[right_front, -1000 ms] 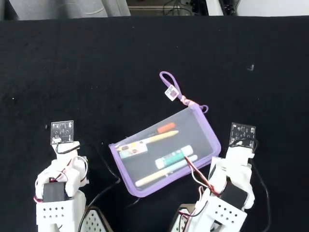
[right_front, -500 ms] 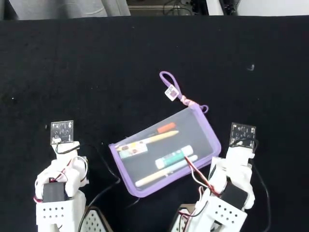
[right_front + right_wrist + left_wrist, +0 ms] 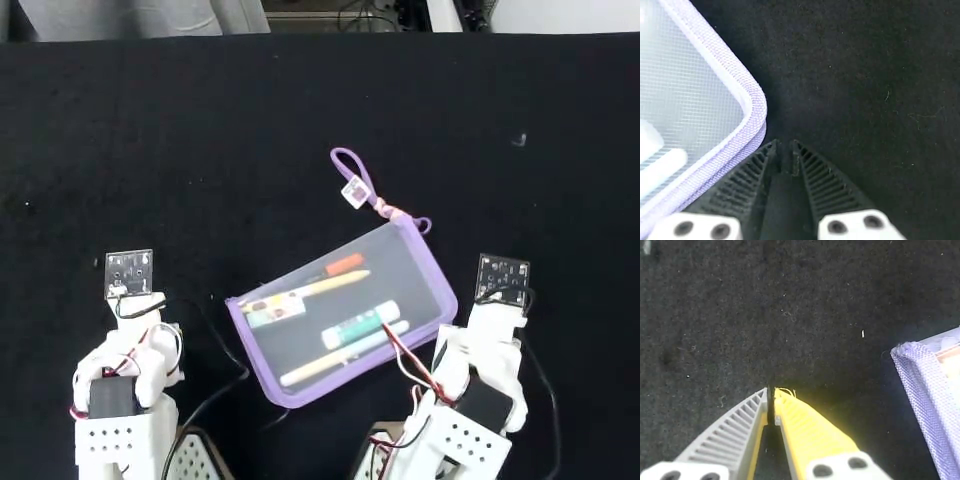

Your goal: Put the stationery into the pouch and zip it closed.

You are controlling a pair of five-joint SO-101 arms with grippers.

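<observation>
Purple mesh pouch (image 3: 400, 262) lies on black cloth (image 3: 200, 130), apparently zipped, pens (image 3: 335, 284) inside. Left gripper (image 3: 771, 392) is closed, empty. Right gripper (image 3: 785, 146) is all but closed, empty, beside the pouch's corner.

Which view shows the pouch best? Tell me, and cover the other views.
High view: the whole purple mesh pouch shows with its strap and the stationery inside. The left wrist view catches one corner; the right wrist view another rounded corner.
</observation>
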